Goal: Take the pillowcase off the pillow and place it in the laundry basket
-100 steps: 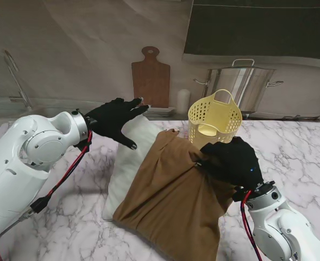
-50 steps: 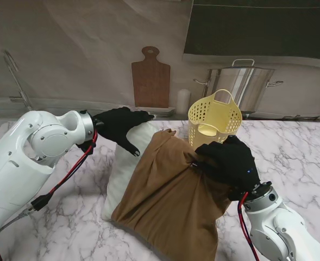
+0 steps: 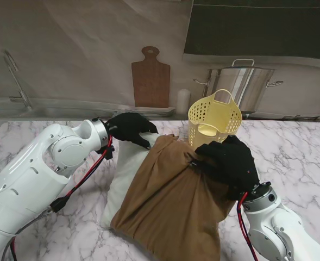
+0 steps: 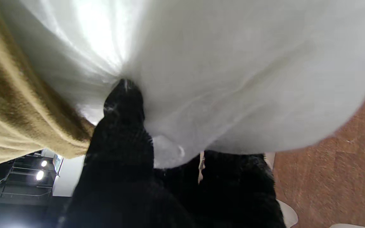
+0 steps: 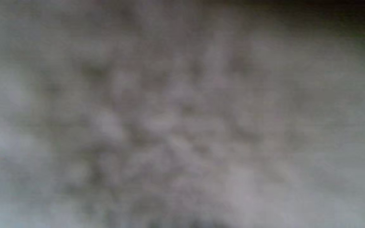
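Now both hands grip mid-tabletop.
Left hand fingers clench the white pillow; right hand bunches the brown pillowcase, half on, just beside the basket.
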Controlling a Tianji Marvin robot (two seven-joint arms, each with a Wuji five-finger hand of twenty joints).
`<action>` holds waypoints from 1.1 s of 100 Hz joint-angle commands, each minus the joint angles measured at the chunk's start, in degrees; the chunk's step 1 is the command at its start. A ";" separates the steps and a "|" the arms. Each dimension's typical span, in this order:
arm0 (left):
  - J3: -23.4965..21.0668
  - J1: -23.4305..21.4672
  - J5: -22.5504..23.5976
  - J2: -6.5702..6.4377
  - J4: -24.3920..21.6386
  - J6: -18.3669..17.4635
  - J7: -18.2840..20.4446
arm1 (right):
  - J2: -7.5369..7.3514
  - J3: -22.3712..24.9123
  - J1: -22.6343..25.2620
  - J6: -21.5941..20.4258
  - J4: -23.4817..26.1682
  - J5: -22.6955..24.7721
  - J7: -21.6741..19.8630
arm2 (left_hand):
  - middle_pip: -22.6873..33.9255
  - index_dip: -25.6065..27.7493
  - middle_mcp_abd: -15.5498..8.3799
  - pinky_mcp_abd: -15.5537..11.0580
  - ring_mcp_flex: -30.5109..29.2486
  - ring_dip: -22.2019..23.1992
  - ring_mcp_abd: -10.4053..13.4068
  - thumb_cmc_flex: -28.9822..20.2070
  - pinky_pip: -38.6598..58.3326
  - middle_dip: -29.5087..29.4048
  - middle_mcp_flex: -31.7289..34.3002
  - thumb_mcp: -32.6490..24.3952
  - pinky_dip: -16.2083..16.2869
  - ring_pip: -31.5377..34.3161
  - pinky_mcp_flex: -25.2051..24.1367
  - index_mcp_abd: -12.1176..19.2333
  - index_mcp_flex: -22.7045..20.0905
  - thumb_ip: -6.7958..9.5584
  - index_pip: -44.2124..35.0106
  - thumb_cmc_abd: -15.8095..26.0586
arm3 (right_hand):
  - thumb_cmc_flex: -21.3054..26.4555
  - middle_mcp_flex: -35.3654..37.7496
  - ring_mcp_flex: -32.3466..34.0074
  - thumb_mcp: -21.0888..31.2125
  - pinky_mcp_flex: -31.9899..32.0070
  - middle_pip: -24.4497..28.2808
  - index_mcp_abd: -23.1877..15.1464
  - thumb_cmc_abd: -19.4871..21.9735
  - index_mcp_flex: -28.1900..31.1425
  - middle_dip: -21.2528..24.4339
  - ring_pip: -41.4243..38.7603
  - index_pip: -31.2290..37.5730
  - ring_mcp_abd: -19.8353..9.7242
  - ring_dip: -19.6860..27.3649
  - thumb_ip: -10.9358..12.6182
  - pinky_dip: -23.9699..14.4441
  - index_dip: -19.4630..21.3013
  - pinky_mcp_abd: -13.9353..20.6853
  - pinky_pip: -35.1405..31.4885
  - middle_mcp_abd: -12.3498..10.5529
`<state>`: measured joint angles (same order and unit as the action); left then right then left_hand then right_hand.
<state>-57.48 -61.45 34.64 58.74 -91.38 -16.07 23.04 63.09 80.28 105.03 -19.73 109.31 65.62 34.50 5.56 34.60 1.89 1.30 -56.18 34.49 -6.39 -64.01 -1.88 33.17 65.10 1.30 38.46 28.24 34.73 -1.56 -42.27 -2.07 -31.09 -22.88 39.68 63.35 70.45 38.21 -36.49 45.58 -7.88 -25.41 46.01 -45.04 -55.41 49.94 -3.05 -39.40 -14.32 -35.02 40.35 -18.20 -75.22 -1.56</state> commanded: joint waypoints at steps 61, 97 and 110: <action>-11.24 -9.10 12.72 1.56 -6.92 -7.22 -13.07 | 0.28 3.95 4.30 7.66 2.80 -1.03 -6.13 | 10.73 5.83 1.60 -1.75 1.57 13.59 -1.82 -9.68 72.25 13.22 -3.79 -6.69 6.11 9.93 -3.10 7.17 7.44 3.55 -19.35 6.38 | -23.76 -37.18 -19.52 -5.06 11.20 -15.40 14.92 -2.55 -32.67 21.92 22.00 -37.89 3.21 5.18 9.05 -1.39 -16.41 -0.83 7.04 7.49; -15.23 -13.36 15.64 1.05 -9.44 -10.54 -13.27 | 0.11 6.93 7.64 12.62 4.39 1.82 -7.05 | 10.83 5.42 1.67 -1.41 1.19 13.09 -1.80 -9.76 71.87 13.06 -3.76 -6.64 6.17 9.70 -2.71 6.91 7.53 3.70 -19.56 6.21 | 7.58 -1.52 2.35 10.86 1.52 0.27 -6.94 0.92 -1.46 2.47 2.36 1.44 -2.34 -0.42 4.41 -0.66 -15.23 1.17 0.37 -1.15; -15.79 -14.07 15.74 1.03 -9.31 -10.72 -13.50 | 0.50 6.88 6.62 11.48 2.35 0.95 -2.83 | 10.78 5.37 1.70 -1.36 1.17 12.98 -1.87 -9.78 71.78 12.99 -3.82 -6.65 6.16 9.64 -2.64 6.85 7.53 3.75 -19.61 6.18 | 7.24 -2.20 1.70 12.29 1.65 1.41 -11.16 3.26 1.59 -1.30 -0.73 1.61 -2.77 -0.04 3.95 -0.19 -5.78 1.14 0.23 -1.12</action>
<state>-72.74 -75.30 50.35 60.17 -100.87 -27.02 8.94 63.31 86.64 112.16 -7.55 113.01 67.87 31.79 14.03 38.17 4.30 1.21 -54.45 46.73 -8.61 -64.91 -1.92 44.87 60.47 1.49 43.44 35.88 32.60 2.88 -35.12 -2.21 -45.82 -20.37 38.29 58.80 69.51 39.51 -34.98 40.89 -12.18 -28.31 41.89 -43.23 -51.16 44.15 -3.60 -37.09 -13.72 -35.97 27.47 -18.09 -73.97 -1.84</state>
